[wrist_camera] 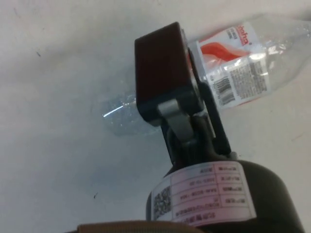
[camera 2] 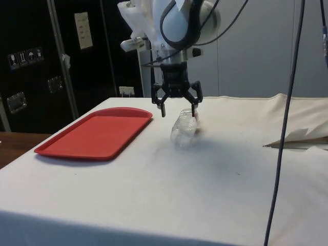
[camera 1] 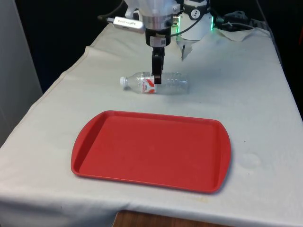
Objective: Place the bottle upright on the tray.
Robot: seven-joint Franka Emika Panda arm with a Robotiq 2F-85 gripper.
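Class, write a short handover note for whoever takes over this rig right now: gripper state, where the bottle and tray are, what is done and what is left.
Gripper: open, fingers still above the bottle, not closed on it.
Bottle: clear plastic, lying on its side on the white cloth, white cap toward the front view's left, red and white label under the gripper.
Tray: red, nothing on it, nearer the front camera than the bottle and apart from it.
Done: gripper lined up over the bottle.
Left: lower to and close on the bottle, lift it, turn it upright, set it on the tray, release.
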